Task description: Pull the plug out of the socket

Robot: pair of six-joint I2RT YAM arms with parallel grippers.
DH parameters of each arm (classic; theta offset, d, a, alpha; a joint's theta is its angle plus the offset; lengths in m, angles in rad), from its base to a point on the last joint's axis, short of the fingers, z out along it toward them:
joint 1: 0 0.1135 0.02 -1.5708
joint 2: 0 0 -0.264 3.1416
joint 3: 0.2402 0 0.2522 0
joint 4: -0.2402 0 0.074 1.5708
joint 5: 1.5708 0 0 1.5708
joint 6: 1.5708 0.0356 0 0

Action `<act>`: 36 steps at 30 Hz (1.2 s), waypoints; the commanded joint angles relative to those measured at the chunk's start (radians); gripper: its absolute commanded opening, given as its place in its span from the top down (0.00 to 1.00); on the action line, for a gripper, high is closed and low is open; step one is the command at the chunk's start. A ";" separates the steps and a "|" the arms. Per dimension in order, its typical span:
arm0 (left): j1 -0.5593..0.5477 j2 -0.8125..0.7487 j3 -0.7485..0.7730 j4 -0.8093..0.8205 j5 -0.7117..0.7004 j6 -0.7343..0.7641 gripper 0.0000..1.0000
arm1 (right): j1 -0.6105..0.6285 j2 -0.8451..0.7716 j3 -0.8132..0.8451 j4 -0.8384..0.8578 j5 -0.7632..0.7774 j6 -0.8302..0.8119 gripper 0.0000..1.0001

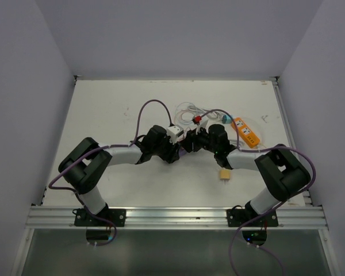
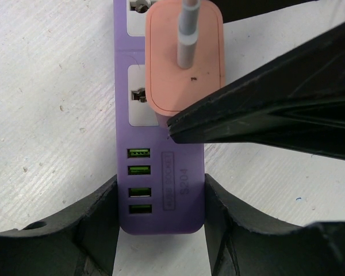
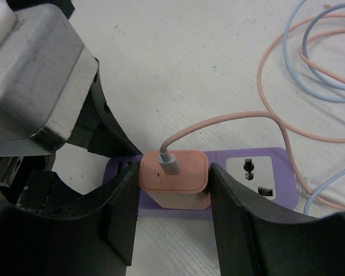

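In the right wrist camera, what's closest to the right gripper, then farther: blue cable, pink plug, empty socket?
1. pink plug, between the fingers of the right gripper.
2. empty socket, just right, on the purple strip.
3. blue cable, far upper right.

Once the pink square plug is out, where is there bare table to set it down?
Bare white tabletop lies far left, between the table edge and the purple cable loop, and in the near strip along the metal front rail, left of the small tan block. Crowded: the coiled cables and orange power strip, back right.
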 commanded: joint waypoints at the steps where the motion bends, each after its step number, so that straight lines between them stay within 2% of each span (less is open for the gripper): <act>1: 0.015 0.048 -0.033 -0.165 -0.030 -0.038 1.00 | 0.007 -0.054 -0.020 0.133 -0.040 0.030 1.00; 8: 0.015 0.048 -0.033 -0.167 -0.031 -0.038 1.00 | 0.006 -0.106 -0.026 0.144 -0.046 0.034 1.00; 20: 0.021 0.025 -0.042 -0.170 -0.068 -0.059 1.00 | -0.034 -0.267 -0.061 -0.039 0.051 -0.027 1.00; 28: 0.039 0.004 -0.053 -0.185 -0.100 -0.081 1.00 | -0.105 -0.456 -0.053 -0.319 0.161 -0.029 1.00; 32: 0.039 -0.022 -0.059 -0.223 -0.152 -0.111 1.00 | -0.117 -0.505 0.034 -0.607 0.196 -0.023 1.00; 36: 0.044 -0.064 -0.070 -0.232 -0.205 -0.144 1.00 | -0.118 -0.528 0.078 -0.792 0.187 -0.001 1.00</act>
